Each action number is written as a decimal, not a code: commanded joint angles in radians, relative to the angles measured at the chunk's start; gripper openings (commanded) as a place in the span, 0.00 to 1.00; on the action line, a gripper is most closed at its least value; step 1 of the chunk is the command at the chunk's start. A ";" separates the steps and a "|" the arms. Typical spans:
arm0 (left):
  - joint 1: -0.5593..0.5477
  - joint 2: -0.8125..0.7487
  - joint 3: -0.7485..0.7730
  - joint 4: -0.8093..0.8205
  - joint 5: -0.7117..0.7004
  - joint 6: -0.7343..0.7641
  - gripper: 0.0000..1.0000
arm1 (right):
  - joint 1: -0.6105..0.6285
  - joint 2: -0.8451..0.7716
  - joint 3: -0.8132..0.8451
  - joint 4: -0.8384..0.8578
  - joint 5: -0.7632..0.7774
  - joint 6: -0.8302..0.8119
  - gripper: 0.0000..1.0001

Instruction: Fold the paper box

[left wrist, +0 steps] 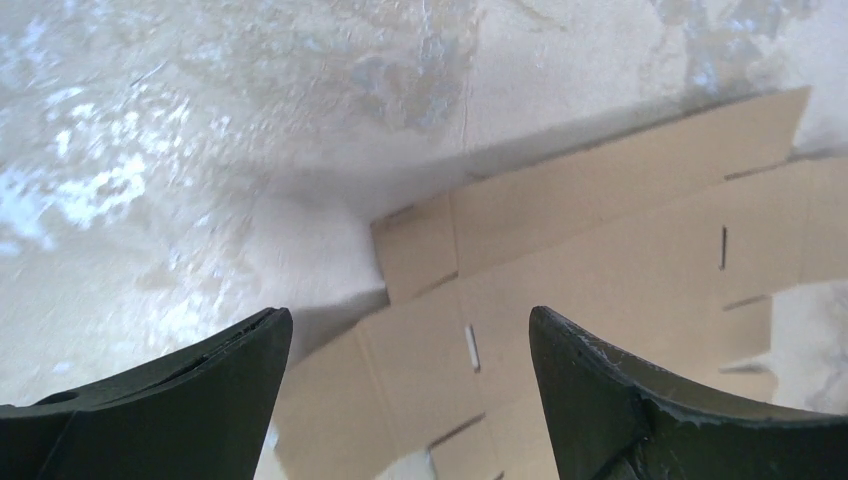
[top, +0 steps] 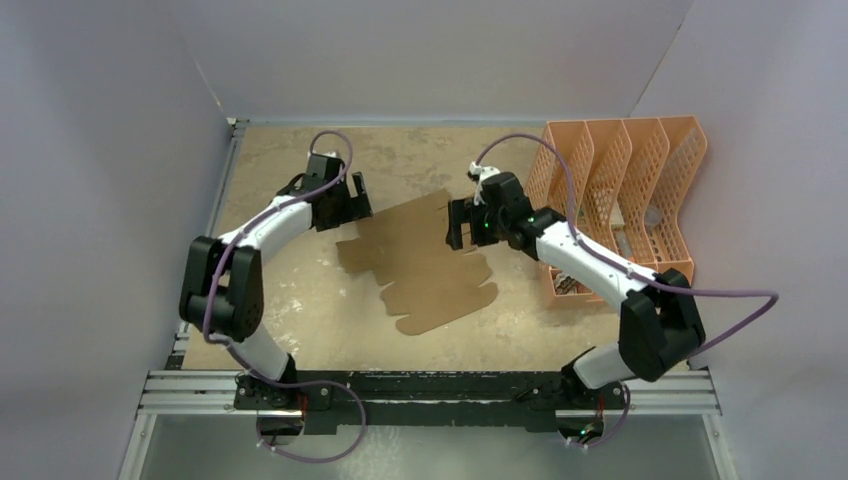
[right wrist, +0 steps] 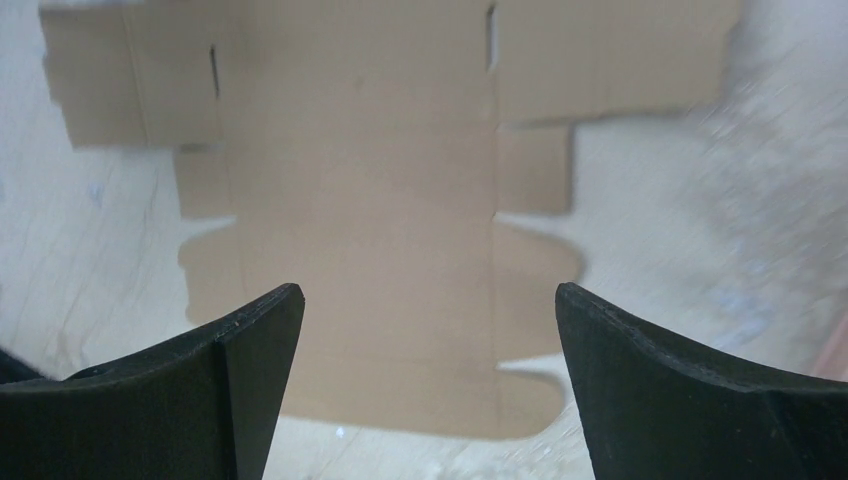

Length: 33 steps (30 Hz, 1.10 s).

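Flat brown die-cut cardboard sheet, the paper box [top: 420, 265], lies unfolded mid table [top: 290, 300]. Left gripper [top: 352, 208] & right gripper [top: 457, 224] hover over its far corners, jaws wide, empty. Looks light, thin, bendy; prob. best pinched at a flap edge.

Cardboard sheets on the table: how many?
1. The flat cardboard sheet lies mid-table between the left gripper and right gripper. The right arm hides part of the orange organizer, so another could be there.
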 commanded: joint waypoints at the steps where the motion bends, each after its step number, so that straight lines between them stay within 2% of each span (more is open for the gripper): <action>1: -0.001 -0.184 -0.101 -0.018 -0.033 0.009 0.89 | -0.065 0.082 0.142 -0.010 0.037 -0.122 0.99; 12: 0.018 -0.444 -0.372 -0.038 -0.106 -0.131 0.90 | -0.169 0.303 0.395 -0.001 0.012 -0.248 0.99; 15: 0.027 -0.465 -0.394 -0.065 -0.084 -0.188 0.90 | -0.174 0.383 0.486 -0.019 0.027 -0.264 0.99; 19: 0.028 -0.488 -0.450 -0.013 -0.060 -0.257 0.90 | -0.185 0.481 0.547 0.011 0.030 -0.290 0.99; 23: 0.028 -0.473 -0.461 0.029 -0.032 -0.279 0.90 | -0.197 0.551 0.587 0.020 0.041 -0.313 0.99; 28: 0.034 -0.391 -0.412 0.045 0.031 -0.225 0.85 | -0.197 0.594 0.605 0.010 0.031 -0.304 0.98; 33: 0.047 -0.298 -0.361 0.068 0.072 -0.156 0.82 | -0.197 0.598 0.586 0.010 0.014 -0.277 0.93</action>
